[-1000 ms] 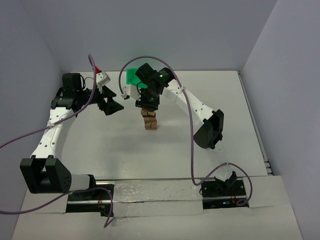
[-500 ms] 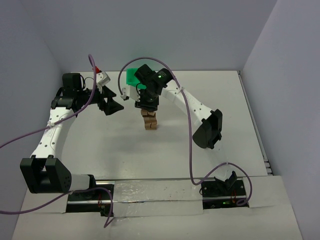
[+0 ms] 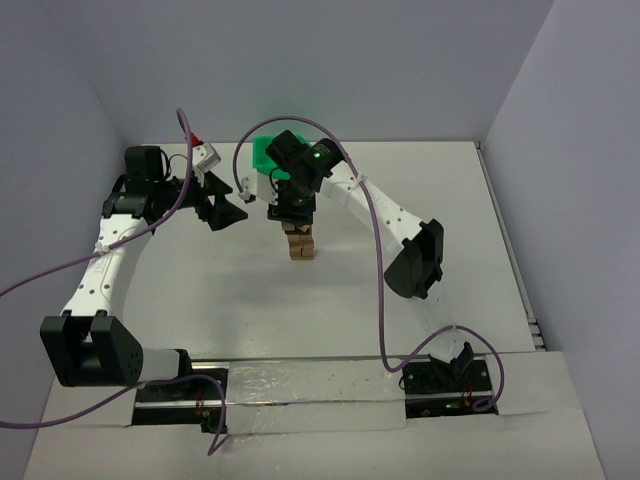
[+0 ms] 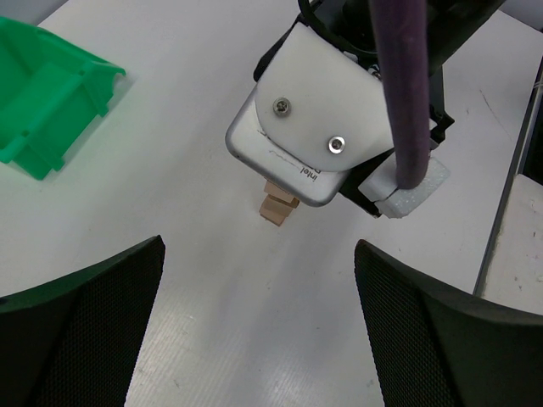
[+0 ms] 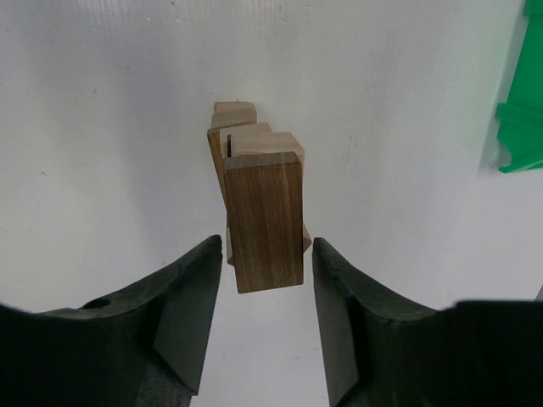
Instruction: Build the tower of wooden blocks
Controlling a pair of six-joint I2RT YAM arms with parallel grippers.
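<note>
Where the white table (image 3: 200,290) spreads out, the left gripper (image 3: 232,207) hangs on the left, its jaws wide open and holding nothing. The right gripper (image 5: 267,246) points down over the middle, its jaws open a little, holding nothing. A green bin (image 3: 262,152) sits at the far side. Just nearer stands the block tower (image 3: 299,243), under the right gripper. Its top dark brown block (image 5: 266,225) sits between those jaws, with a thin gap on each side.
</note>
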